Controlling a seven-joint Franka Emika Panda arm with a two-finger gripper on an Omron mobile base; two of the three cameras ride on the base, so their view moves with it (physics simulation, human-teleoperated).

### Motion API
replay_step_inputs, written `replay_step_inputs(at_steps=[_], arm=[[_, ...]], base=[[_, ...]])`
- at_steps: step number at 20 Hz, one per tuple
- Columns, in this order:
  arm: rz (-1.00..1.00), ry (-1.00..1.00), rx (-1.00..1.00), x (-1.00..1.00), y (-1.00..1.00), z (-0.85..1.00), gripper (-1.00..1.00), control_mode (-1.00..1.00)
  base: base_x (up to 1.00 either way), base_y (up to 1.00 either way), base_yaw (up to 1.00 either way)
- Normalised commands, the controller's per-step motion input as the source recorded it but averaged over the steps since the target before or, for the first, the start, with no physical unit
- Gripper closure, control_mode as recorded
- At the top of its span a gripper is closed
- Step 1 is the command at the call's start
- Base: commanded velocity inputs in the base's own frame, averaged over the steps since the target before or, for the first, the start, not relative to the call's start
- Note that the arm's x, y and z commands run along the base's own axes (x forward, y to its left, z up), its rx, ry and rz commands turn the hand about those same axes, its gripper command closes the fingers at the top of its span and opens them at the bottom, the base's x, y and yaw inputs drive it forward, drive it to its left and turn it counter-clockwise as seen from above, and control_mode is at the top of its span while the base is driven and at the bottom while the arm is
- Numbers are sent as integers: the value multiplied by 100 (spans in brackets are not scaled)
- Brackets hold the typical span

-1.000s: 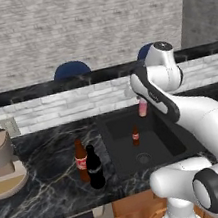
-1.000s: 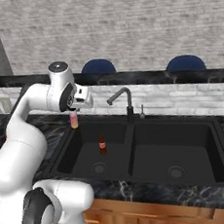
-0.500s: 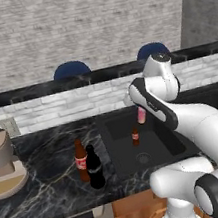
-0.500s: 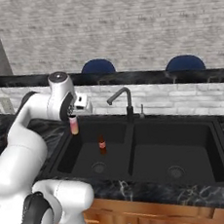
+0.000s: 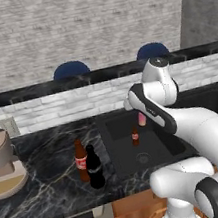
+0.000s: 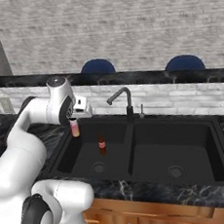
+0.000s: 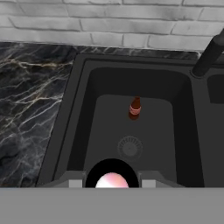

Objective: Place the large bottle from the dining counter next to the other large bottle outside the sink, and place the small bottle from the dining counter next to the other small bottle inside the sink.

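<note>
tiny pale-pink bottle (image 6: 75, 128), held upright over black sink (image 6: 154, 166)

Two large bottles stood on the counter, one amber (image 5: 81, 159) and one black (image 5: 94, 166). Two small bottles: one pink (image 6: 75, 127), one in the sink (image 6: 102, 144). Two stools (image 6: 97, 66).

Pale-pink small bottle (image 6: 75, 128) hangs upright over the black sink (image 6: 155, 175), black large bottle (image 5: 94, 167) beside amber one (image 5: 81, 160).
</note>
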Motion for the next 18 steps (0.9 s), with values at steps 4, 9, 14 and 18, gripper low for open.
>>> replay_step_inputs(at_steps=[4,9,14,18], arm=[[0,0,-3,0,4,-7,100,-100],[0,0,0,-3,0,-10,100,-100],[0,0,0,-2,0,-14,100,-100],[0,0,1,-6,0,-17,100,-100]], base=[[0,0,0],[0,0,0],[0,0,0],[0,0,0]])
